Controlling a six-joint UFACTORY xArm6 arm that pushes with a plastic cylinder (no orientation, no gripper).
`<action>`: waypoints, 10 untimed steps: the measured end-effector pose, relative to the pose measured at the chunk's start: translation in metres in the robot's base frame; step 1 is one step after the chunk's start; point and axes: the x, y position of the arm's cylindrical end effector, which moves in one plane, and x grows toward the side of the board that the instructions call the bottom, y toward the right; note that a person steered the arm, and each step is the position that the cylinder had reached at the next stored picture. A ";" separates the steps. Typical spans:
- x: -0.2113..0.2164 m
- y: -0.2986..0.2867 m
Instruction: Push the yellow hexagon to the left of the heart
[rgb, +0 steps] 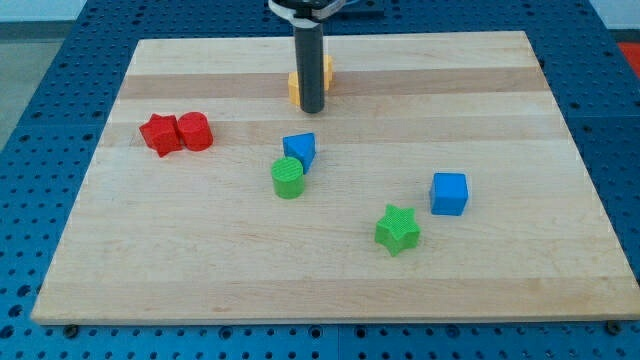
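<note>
My tip (312, 107) rests on the board near the view's top centre. The rod covers most of two yellow blocks. The yellow hexagon (294, 88) peeks out on the rod's left side, touching it. The yellow heart (327, 70) peeks out on the rod's right, a little higher in the view. The hexagon lies left of and slightly below the heart. Whether the two blocks touch is hidden by the rod.
A red star (158, 133) and a red rounded block (195, 131) touch at the view's left. A blue block (299, 149) and a green cylinder (287, 177) sit below my tip. A green star (397, 229) and a blue cube (449, 193) lie at lower right.
</note>
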 end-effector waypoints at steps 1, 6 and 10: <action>0.007 -0.019; 0.002 -0.041; -0.042 -0.001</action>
